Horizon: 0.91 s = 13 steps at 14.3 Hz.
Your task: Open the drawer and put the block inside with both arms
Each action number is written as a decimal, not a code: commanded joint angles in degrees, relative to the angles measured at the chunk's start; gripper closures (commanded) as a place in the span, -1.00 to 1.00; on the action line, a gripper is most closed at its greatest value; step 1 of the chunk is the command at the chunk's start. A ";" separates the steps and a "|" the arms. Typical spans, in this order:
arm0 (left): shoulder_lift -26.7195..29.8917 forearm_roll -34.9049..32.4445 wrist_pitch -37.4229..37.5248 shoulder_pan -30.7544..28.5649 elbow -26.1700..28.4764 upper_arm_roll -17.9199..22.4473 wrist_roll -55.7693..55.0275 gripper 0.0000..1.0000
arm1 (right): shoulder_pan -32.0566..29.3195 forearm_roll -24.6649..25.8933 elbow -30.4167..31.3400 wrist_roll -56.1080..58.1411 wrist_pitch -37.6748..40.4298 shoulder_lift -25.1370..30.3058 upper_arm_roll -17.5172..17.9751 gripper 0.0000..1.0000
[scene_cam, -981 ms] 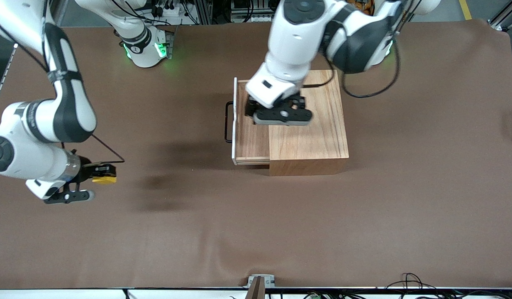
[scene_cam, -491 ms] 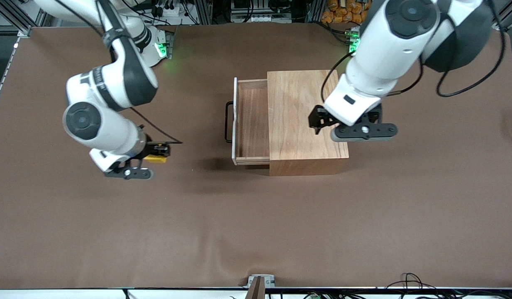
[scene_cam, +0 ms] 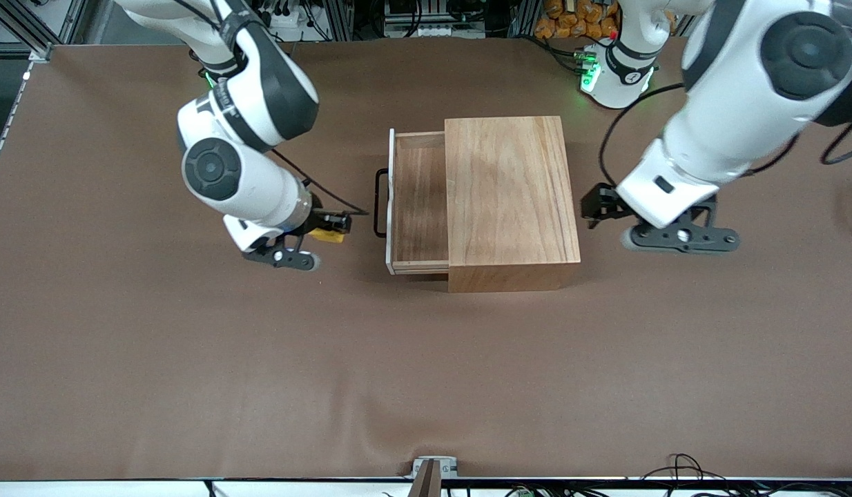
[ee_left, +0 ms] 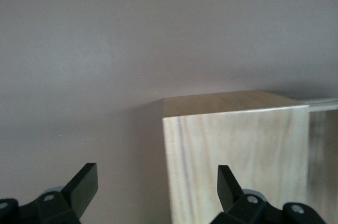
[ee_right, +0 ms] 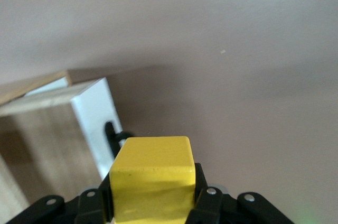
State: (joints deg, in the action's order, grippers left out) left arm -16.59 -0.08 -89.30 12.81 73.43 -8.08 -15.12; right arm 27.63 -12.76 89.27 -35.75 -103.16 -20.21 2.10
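In the front view, a light-wood box [scene_cam: 512, 200] sits near the middle of the brown surface [scene_cam: 426, 379], and its drawer [scene_cam: 418, 200] is pulled out toward the right arm's end, its white front edge and thin black wire handle [scene_cam: 380, 203] facing that way; the tray shows only bare wood inside. The right claw [scene_cam: 314, 238] hangs over the surface just beside the handle, clamped on the yellow block [scene_cam: 328, 235], which is up in the air and not in the drawer. The right arm [scene_cam: 250, 124] reaches down to it from its base at the top of the view. The left claw [scene_cam: 647, 224] hangs over the bare surface close to the closed end of the box, toward the left arm's end, apart from the wood, and the left arm [scene_cam: 737, 117] bends down to it from above. In the left wrist view, the left claw's two black fingertips [ee_left: 84, 184] stand wide apart with nothing between them, and past them shows a corner of the box [ee_left: 232, 145] with the brown surface around it. In the right wrist view, the block [ee_right: 152, 179] fills the space between the right claw's black fingers [ee_right: 208, 200], gripped on two sides, with the white drawer front [ee_right: 95, 123] and a bit of its black handle [ee_right: 113, 134] showing just past it, over the surface.
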 commanded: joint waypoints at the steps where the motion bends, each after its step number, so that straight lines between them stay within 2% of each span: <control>1: 1.65 2.89 2.99 -4.63 1.01 -0.62 5.44 -1.00 | 7.32 -0.86 -0.24 -1.95 -2.38 0.35 -0.60 0.61; 3: 2.79 3.16 5.01 -6.56 1.10 -0.54 7.99 -1.00 | 11.64 -0.51 0.03 -7.81 -6.51 -0.97 -0.60 0.61; 5: 3.67 3.16 6.15 -8.49 1.19 -0.54 9.75 -1.00 | 14.20 0.19 0.20 -8.99 -7.67 -2.11 -0.78 0.61; 8: 6.82 3.86 9.58 -11.13 2.76 -0.54 11.95 -1.00 | 14.20 1.59 0.29 -8.81 -8.28 -3.43 -0.78 0.60; 12: 14.99 4.56 13.27 -13.07 8.47 -0.27 12.75 -1.00 | 14.20 1.78 0.73 -8.81 -10.39 -5.01 -0.69 0.54; 13: 16.58 4.48 13.54 -13.16 9.62 0.16 13.01 -1.00 | 14.38 1.78 0.73 -8.98 -10.57 -5.45 -0.69 0.48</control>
State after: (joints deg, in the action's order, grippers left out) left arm -5.98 3.23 -76.08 0.81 77.36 -8.04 -3.42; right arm 42.05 -11.95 89.80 -44.46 -113.02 -25.36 1.05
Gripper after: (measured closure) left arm 0.000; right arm 0.441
